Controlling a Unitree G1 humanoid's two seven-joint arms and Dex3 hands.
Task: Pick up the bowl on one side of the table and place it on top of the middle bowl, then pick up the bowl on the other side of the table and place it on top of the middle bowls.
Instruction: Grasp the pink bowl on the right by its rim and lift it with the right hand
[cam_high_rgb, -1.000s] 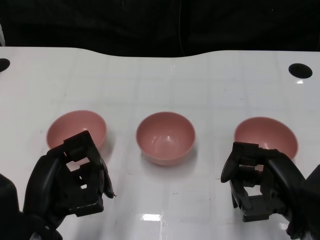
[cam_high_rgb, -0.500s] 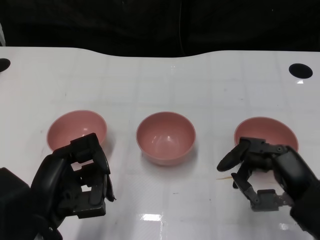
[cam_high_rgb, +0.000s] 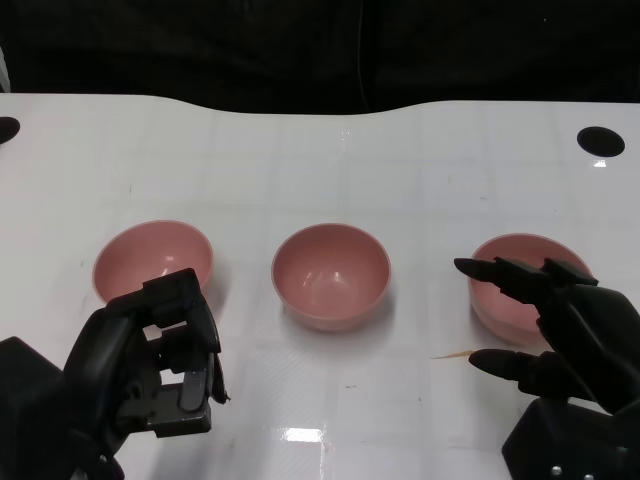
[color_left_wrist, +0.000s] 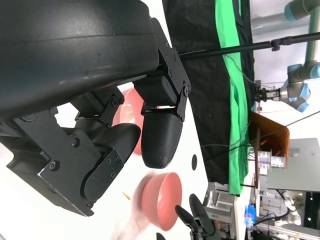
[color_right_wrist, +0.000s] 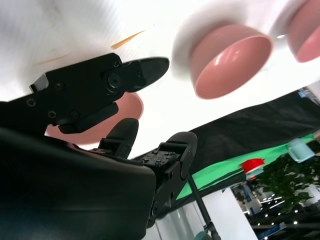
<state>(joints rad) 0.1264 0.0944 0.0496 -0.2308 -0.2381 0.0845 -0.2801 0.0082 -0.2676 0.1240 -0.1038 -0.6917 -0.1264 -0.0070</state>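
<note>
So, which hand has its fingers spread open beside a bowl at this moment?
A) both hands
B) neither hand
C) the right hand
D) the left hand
C: the right hand has its fingers apart next to the right bowl, holding nothing, while the left hand has its fingers curled in, empty.

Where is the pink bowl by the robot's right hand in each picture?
Head view: right bowl, right side, partly under the right hand's fingers.
Left wrist view: past the left hand, beside the right hand's fingertips.
Right wrist view: peeking out behind the fingers.
Shared landmark: yellow sliver beside it.
</note>
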